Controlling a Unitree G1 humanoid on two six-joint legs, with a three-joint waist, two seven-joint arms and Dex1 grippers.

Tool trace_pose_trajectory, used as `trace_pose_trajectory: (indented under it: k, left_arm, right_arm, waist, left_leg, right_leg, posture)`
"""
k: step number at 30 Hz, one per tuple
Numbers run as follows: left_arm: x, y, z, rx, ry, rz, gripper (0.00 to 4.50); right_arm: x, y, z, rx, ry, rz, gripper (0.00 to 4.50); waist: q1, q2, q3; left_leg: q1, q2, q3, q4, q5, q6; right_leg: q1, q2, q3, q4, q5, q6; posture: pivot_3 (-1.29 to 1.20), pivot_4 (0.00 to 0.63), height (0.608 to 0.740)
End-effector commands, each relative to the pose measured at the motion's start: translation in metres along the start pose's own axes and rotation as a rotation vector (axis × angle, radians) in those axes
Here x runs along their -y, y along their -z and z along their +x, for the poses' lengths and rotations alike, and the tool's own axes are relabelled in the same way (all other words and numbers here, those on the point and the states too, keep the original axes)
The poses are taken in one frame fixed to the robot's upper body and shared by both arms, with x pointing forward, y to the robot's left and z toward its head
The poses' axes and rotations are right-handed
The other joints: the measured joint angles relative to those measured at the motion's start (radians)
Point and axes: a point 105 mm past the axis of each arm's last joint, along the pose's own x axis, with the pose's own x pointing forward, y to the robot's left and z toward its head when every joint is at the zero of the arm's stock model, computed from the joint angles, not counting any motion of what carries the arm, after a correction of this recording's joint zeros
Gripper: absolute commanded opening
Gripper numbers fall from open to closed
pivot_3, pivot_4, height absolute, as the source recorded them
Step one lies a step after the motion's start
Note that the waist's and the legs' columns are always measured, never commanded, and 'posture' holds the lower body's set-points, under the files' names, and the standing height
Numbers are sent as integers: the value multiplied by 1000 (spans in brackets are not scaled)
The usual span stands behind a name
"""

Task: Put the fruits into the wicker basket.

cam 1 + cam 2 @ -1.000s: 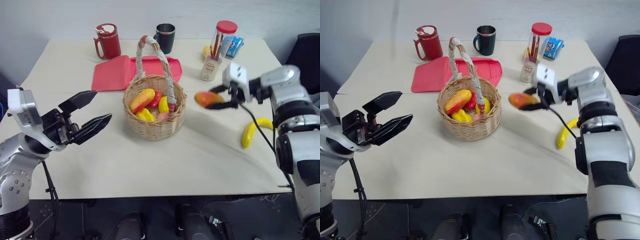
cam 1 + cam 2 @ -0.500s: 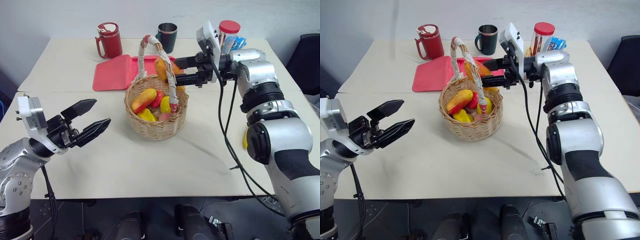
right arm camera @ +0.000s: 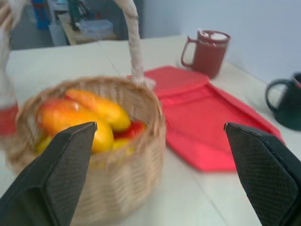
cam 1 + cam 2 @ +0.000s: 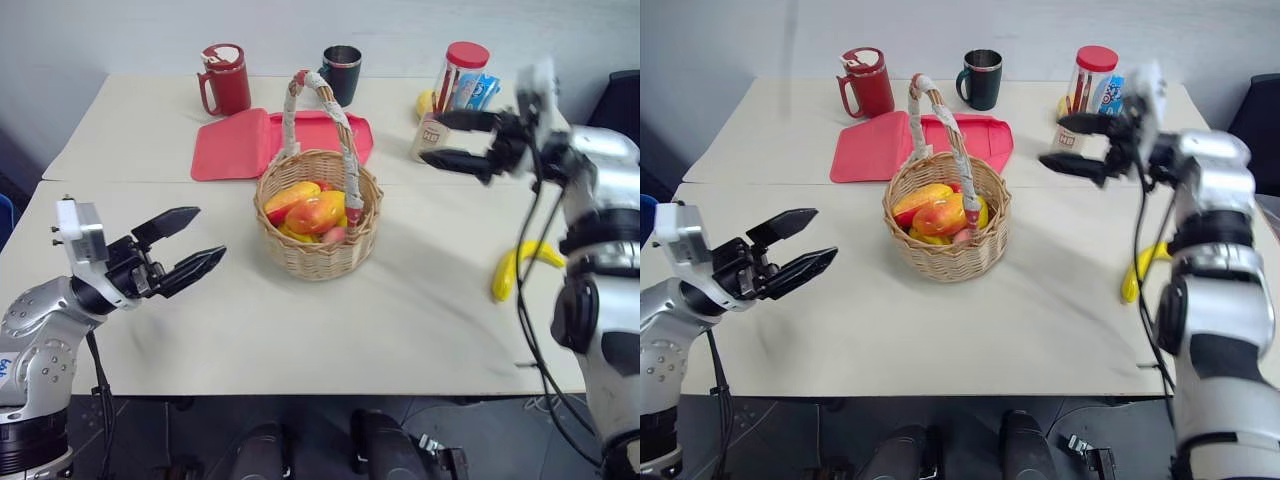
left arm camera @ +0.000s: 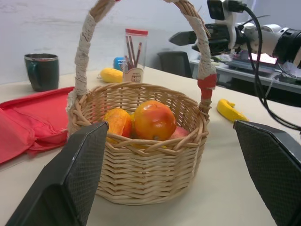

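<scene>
small red lettering on the white cup point(image 4: 428, 136), unreadable.

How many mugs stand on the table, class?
2: a red mug at the table's far edge behind the red tray, and a dark mug to its right, behind the basket handle.

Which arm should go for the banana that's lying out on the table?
The right. The banana lies on the table's right side, below the right tool, which is open and empty. The left tool is far off, past the wicker basket.
</scene>
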Motion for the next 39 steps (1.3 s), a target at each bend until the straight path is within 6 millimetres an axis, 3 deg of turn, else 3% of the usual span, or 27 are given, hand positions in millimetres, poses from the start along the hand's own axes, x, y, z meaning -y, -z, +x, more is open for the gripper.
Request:
trace_pose_trajectory:
  k: [1, 3, 5, 9, 11, 14, 16, 18, 23, 26, 29, 32, 36, 39]
  left_arm:
    - [-2, -1, -3, -23, 3, 64, 4500]
    - [0, 5, -1, -44, 11, 63, 4500]
    - [7, 18, 0, -103, 58, 69, 4500]
    - [10, 28, -2, -153, 111, 73, 4500]
    - [8, 27, 1, -150, 126, 78, 4500]
    - [6, 24, 7, -129, 148, 82, 4500]
    - [7, 24, 9, -129, 162, 82, 4500]
    - [8, 25, 10, -135, 170, 85, 4500]
    - [7, 27, 13, -130, 159, 111, 4500]
    - [8, 28, 13, -127, 158, 115, 4500]
    - [11, 29, 13, -123, 158, 115, 4500]
    - [16, 30, 12, -122, 157, 114, 4500]
    - [19, 31, 9, -117, 132, 111, 4500]
    - [22, 33, 9, -119, 127, 110, 4500]
  right_arm:
    - [-11, -4, -53, 53, 128, -73, 4477]
    - [-27, 28, -99, -9, 284, -108, 4477]
    - [-44, 43, -136, -76, 433, -150, 4477]
    - [-74, 55, -187, -160, 655, -163, 4477]
    - [-98, 74, -222, -254, 742, -151, 4477]
    - [-124, 92, -247, -293, 823, -50, 4477]
    - [-135, 97, -248, -284, 826, 15, 4477]
    - [-135, 97, -236, -277, 801, 46, 4477]
    - [-104, 92, -191, -306, 736, 213, 4477]
    - [-78, 96, -170, -453, 760, 405, 4477]
    - [-66, 96, -156, -551, 769, 510, 4477]
    - [-56, 107, -155, -741, 847, 597, 4477]
    - [-39, 104, -123, -662, 877, 730, 4477]
    - [-34, 114, -108, -683, 878, 768, 4477]
  waist:
    - [4, 0, 0]
    - [7, 0, 0]
    - [24, 0, 0]
    - [19, 4, 2]
    - [19, 2, 1]
    - [22, -1, -1]
    - [16, -1, -2]
    - [3, 1, -3]
    - [-14, 1, -3]
    - [-12, 2, -3]
    - [4, 2, -3]
    - [16, 2, -3]
    - [22, 2, -3]
    - [13, 2, -3]
  left_leg:
    - [0, 0, 0, -1, 0, 0]
    - [0, 1, 1, 0, 0, 0]
    - [1, 1, 1, -1, 0, -1]
    - [6, -1, 10, 0, -1, 2]
    - [10, 0, 10, -1, -2, 2]
    - [12, 3, 9, -1, -1, 1]
    - [12, 3, 10, -1, -1, 1]
    - [13, 3, 11, -2, -1, 1]
    - [15, 6, 14, -2, -2, 0]
    - [15, 6, 14, -2, -2, 0]
    - [9, 8, 12, -1, -1, -1]
    - [6, 10, 11, 0, -1, -2]
    - [4, 8, 13, 2, -2, 0]
    - [4, 7, 14, 3, -2, 1]
  right_leg:
    - [0, 0, -1, 0, 0, 0]
    - [0, 0, -1, 0, 0, 0]
    - [2, 1, -4, -2, 0, 0]
    - [1, 0, 6, -3, 2, 3]
    - [4, 1, 8, -3, 3, 3]
    - [6, 3, 6, -4, 5, 0]
    - [5, 3, 9, -4, 5, -1]
    - [5, 3, 10, -4, 5, -1]
    - [5, 1, 13, -3, 5, -1]
    - [3, 1, 13, -2, 5, -2]
    - [-2, 1, 12, -1, 4, -4]
    - [-3, 3, 10, -2, 3, -6]
    - [-4, 4, 10, -3, 4, -5]
    - [-5, 4, 11, -3, 5, -3]
  posture:
    - [0, 150, 740]
    - [0, 150, 740]
    - [0, 150, 740]
    - [0, 150, 740]
    - [0, 150, 740]
    - [0, 150, 740]
    - [0, 150, 740]
    - [0, 150, 740]
    - [0, 150, 740]
    - [0, 150, 740]
    - [0, 150, 740]
    - [0, 150, 740]
    - [0, 150, 740]
    - [0, 150, 740]
